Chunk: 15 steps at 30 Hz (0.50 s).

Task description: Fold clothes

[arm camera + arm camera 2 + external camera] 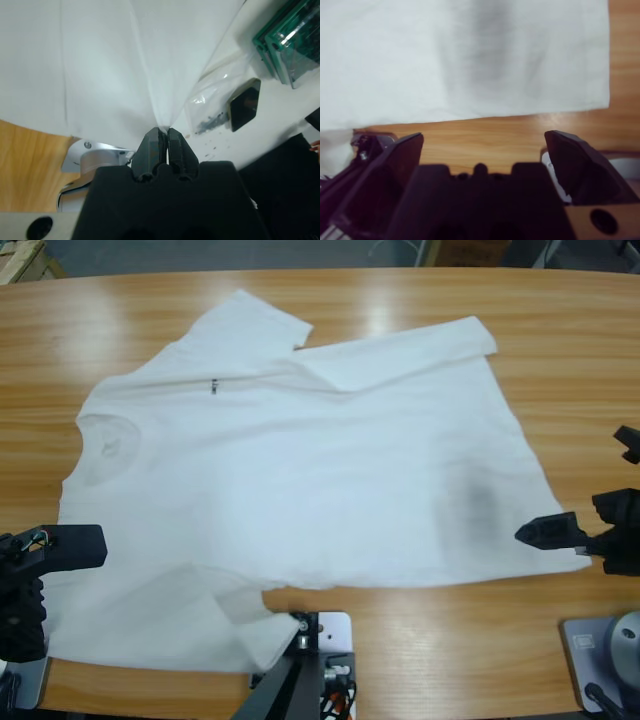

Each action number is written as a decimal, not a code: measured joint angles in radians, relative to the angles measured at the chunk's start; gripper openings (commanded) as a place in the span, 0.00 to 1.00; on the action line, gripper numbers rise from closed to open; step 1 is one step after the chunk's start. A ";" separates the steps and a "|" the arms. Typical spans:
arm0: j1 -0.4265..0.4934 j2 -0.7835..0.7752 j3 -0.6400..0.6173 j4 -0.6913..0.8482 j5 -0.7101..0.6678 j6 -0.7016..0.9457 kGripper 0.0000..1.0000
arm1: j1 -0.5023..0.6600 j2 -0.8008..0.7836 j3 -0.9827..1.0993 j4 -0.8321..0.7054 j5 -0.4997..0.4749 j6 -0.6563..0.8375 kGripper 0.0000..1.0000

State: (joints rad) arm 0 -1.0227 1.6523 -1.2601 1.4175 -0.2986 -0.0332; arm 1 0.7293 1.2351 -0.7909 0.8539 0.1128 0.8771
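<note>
The T-shirt (300,480) is spread nearly flat on the wooden table (560,330) and fills the middle of the high view. Its neck opening lies at the left of the frame, its hem at the right, so its long axis runs left to right across the picture. One sleeve points toward the upper middle, the other toward the lower left. A small dark chest mark is seen at the upper left of centre, and a grey smudge sits near the hem at the lower right.

The left gripper (163,134) is seen in the left wrist view with its jaws pressed together on a pinch of white cloth, which is drawn into a taut crease running up from the tips. In the high view this gripper (60,545) enters at the lower left edge, at the shoulder end of the shirt beside the lower sleeve.

The right gripper (485,145) is spread wide and holds nothing. In the right wrist view bare wood shows between its jaws, and the shirt's edge lies just ahead of them, not yet entered. In the high view it (560,532) sits at the right edge, one jaw tip at the hem beside the smudge.

Judgement: the coming move depends on the right gripper closing the short gap to the hem; that corner is nearer to it than to the left arm.
</note>
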 measured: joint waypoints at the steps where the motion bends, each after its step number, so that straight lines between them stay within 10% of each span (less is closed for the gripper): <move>1: 0.000 0.007 -0.001 0.004 0.002 -0.001 0.00 | 0.000 -0.002 0.004 0.004 0.000 0.047 1.00; 3: 0.000 0.035 -0.004 0.010 0.004 -0.002 0.29 | 0.000 -0.008 0.016 0.011 -0.004 0.163 1.00; 8: 0.000 0.101 -0.040 0.053 0.004 -0.004 0.58 | 0.000 -0.046 0.038 0.021 -0.061 0.314 1.00; 15: 0.000 0.099 -0.067 0.087 -0.009 -0.052 0.59 | 0.000 -0.098 0.064 0.016 -0.068 0.325 1.00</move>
State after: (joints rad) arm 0 -1.0227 1.7512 -1.3270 1.5042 -0.3074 -0.0847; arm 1 0.7293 1.1368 -0.7270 0.8702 0.0449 1.2019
